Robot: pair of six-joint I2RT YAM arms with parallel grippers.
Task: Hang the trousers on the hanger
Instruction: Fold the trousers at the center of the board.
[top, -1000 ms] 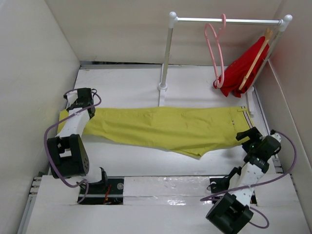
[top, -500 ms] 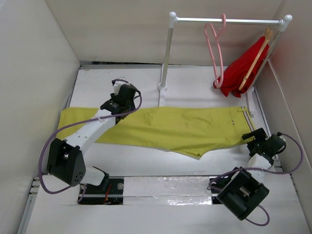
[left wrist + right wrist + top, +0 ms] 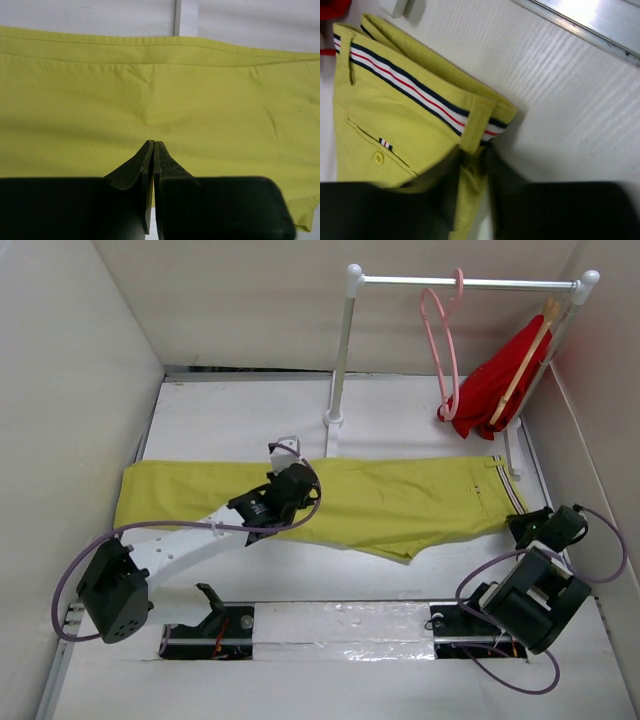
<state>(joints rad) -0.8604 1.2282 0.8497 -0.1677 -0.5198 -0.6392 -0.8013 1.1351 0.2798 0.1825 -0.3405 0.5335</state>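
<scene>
The mustard-yellow trousers (image 3: 380, 505) lie flat across the table, leg ends at the left and striped waistband (image 3: 415, 92) at the right. My left gripper (image 3: 298, 483) is over the middle of the legs. In the left wrist view its jaws (image 3: 152, 143) are shut tip to tip against the yellow cloth (image 3: 210, 110), and no fabric shows between them. My right gripper (image 3: 527, 527) is at the near waistband corner. Its blurred fingers (image 3: 452, 167) are closed on a fold of yellow fabric (image 3: 472, 195) below a belt loop. The pink hanger (image 3: 440, 340) hangs on the rail, apart from both grippers.
A white clothes rack (image 3: 470, 283) stands at the back right, its post (image 3: 340, 350) and foot (image 3: 333, 420) just behind the trousers. A red garment (image 3: 490, 385) on a wooden hanger (image 3: 525, 355) hangs beside the pink one. White walls close in left and right.
My left arm swept from the leg ends at the left to the middle of the trousers and its jaws shut. My right gripper dropped to the waistband corner and closed on it.
</scene>
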